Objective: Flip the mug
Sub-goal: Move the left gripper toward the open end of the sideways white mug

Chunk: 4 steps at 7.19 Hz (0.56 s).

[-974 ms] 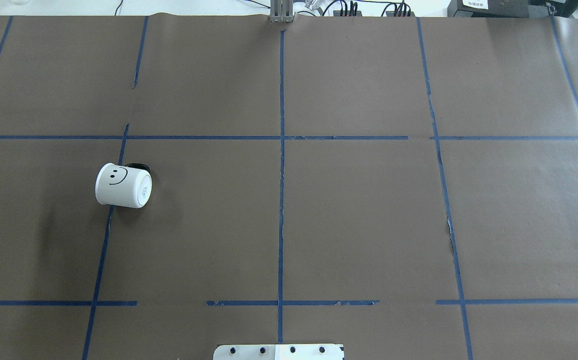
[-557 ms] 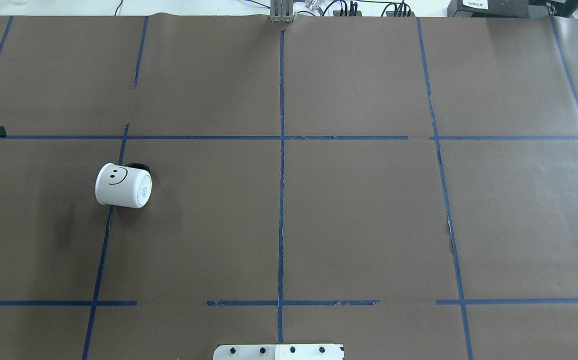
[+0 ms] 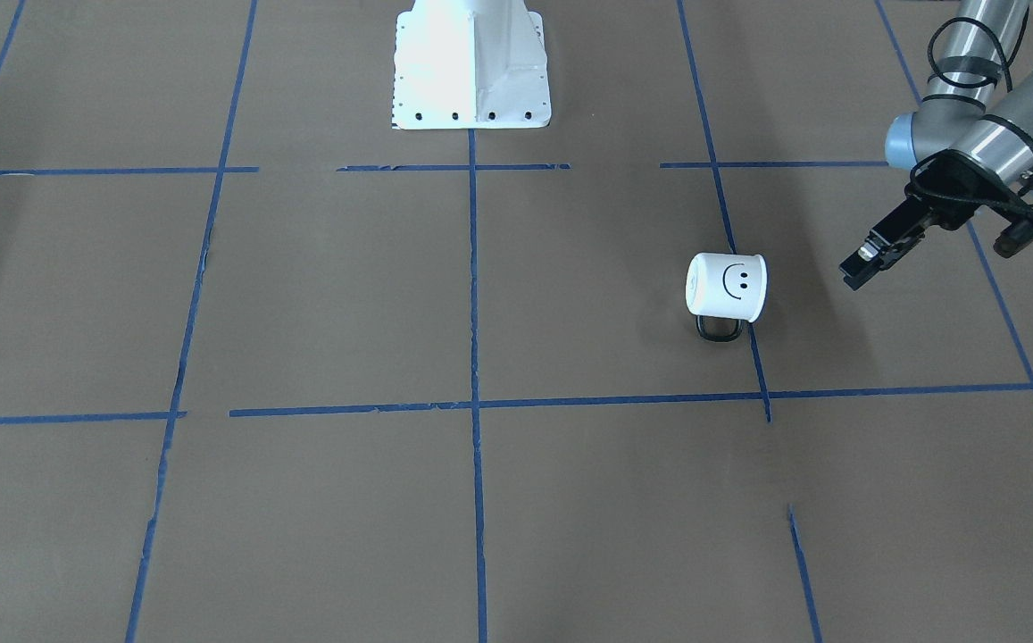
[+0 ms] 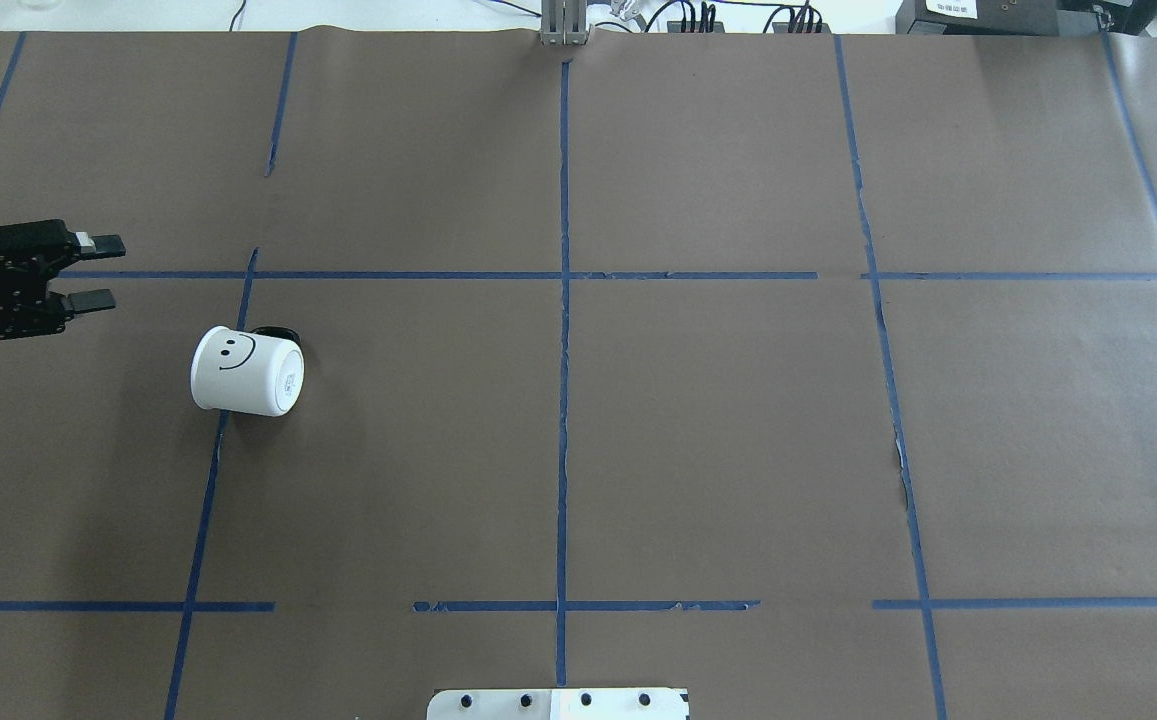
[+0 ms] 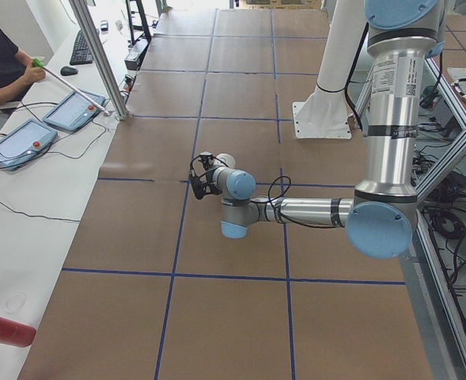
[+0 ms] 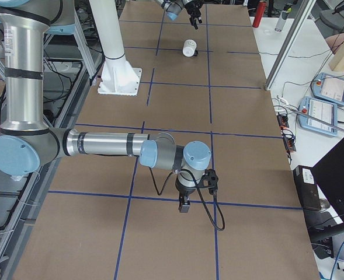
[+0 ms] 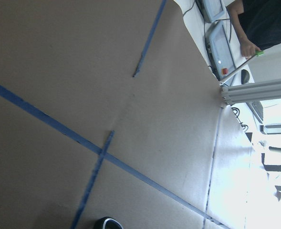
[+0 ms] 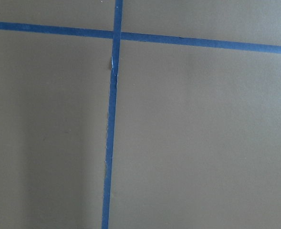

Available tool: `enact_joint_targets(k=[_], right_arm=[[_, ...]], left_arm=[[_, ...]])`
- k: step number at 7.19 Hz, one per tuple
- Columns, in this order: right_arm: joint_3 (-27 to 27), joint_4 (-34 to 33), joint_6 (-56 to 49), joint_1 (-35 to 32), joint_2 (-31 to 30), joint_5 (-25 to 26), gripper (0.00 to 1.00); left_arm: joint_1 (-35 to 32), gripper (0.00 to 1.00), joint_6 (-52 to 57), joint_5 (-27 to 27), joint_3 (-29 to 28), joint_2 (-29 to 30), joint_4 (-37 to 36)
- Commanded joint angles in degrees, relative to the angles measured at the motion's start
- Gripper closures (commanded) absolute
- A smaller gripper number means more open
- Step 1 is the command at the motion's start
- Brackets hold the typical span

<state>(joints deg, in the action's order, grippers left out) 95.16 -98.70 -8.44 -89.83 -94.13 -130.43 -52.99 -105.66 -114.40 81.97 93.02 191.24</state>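
Note:
The white mug with a black smiley lies on its side on the brown paper, left of centre. Its flat base faces the table's middle and its black handle rests on the far side. It also shows in the front view and the right view. My left gripper is open and empty, slanting down above the table, to the left of the mug and a little farther back, apart from it. It also shows in the front view. My right gripper hangs low over bare paper; it is open.
Blue tape lines divide the brown paper into squares. The white robot base plate stands at the near edge. A metal post stands at the far edge. An operator and tablets are at the white side bench.
My left gripper has come in from the left edge, moving right toward the mug, with more of it showing. The mug has not moved.

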Motion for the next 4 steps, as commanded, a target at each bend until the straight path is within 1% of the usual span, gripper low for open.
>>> enact_joint_targets(k=[1,2,3,4], right_arm=[[0.02,0.00,0.00,0.00,0.00,0.00,0.00],[0.02,0.00,0.00,0.00,0.00,0.00,0.00],[0.02,0.00,0.00,0.00,0.00,0.00,0.00],[-0.06,0.00,0.00,0.00,0.00,0.00,0.00]], left_arm=[[0.78,0.00,13.57,0.50,-2.06,1.37,0.71],[0.78,0.00,15.29,0.50,-2.95,1.20,1.49],[1.83,0.00,15.83,0.32,-5.74,1.98,4.20],[3.67,0.00,15.84,0.41,-7.25,2.16,7.88]])
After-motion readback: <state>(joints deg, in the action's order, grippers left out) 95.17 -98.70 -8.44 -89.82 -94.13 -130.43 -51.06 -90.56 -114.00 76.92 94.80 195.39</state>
